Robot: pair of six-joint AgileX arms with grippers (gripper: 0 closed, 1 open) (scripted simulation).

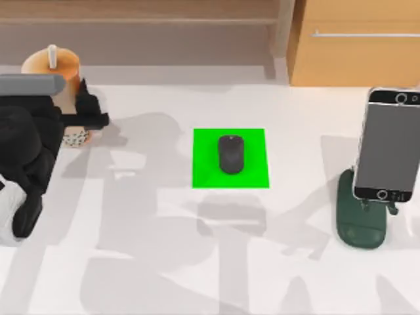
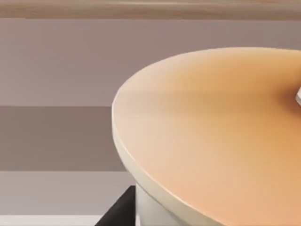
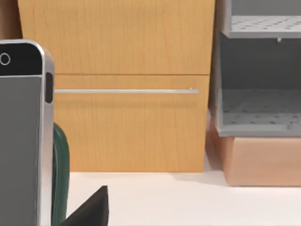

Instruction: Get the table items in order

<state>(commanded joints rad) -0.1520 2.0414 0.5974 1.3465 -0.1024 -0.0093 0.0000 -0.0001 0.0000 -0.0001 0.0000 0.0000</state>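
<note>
At the table's (image 1: 164,262) far left stands the tan bubble-tea cup (image 1: 62,82) with its white straw. My left gripper (image 1: 80,113) is shut on the cup's body. Its orange lid (image 2: 211,136) looms close in the left wrist view. The black mouse (image 1: 230,154) lies on the bright green mat (image 1: 252,174) at the centre. The grey-screened smartphone (image 1: 387,141) leans upright in the dark green stand (image 1: 359,223) at the right. A black part of my right gripper (image 3: 91,209) sits just beside the phone (image 3: 21,141) and stand (image 3: 60,169).
A tan wooden cabinet (image 1: 354,46) stands behind the table's back right edge, with a grey shelf rack (image 3: 258,70) beside it. A low wooden shelf (image 1: 138,20) runs along the back. Bare tabletop lies in front of the mat.
</note>
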